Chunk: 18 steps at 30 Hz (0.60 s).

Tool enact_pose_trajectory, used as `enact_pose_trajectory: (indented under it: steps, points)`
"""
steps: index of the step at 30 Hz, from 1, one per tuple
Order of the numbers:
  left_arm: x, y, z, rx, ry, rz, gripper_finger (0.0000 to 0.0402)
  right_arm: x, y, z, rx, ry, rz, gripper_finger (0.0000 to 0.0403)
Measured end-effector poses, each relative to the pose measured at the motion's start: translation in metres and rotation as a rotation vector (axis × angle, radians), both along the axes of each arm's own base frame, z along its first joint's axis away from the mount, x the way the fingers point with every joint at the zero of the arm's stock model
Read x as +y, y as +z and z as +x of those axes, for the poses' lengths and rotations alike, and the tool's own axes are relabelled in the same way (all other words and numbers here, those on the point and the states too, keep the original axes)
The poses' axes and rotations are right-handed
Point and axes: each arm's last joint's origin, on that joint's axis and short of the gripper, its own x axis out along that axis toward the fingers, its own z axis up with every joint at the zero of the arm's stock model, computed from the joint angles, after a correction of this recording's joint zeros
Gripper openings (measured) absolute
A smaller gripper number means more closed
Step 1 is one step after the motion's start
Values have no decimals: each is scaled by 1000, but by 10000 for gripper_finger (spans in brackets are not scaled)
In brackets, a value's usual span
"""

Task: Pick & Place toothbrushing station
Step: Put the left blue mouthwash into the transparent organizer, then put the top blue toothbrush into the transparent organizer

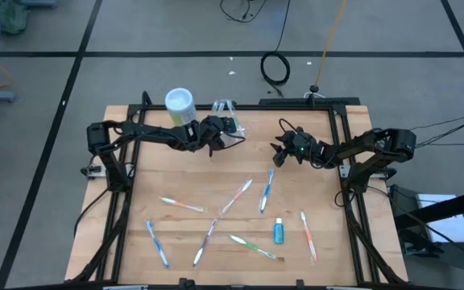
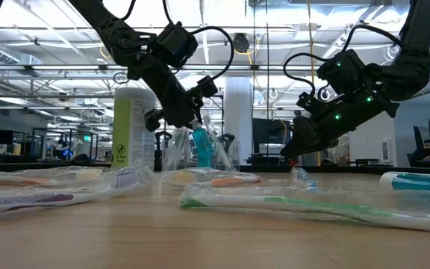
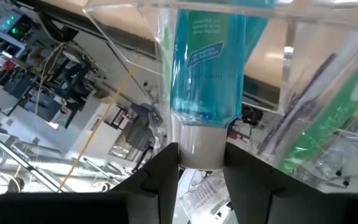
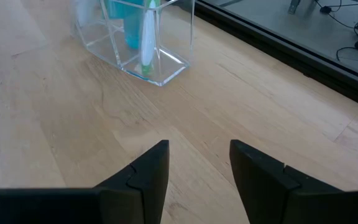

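Counting one toothbrushing station (image 1: 225,110); two pincers

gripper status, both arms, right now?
Left gripper: shut on the white cap of the blue tube, at the clear holder.
Right gripper: open, holding nothing, over bare table.
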Motion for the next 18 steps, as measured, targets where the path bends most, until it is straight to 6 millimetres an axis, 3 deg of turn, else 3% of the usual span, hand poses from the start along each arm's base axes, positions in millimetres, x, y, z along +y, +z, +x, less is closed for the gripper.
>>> enact_pose_trajectory:
  steps: [18]
  points:
    - [0,4,4,-351,82,-245,129,0,0,0,0,0,0,161]
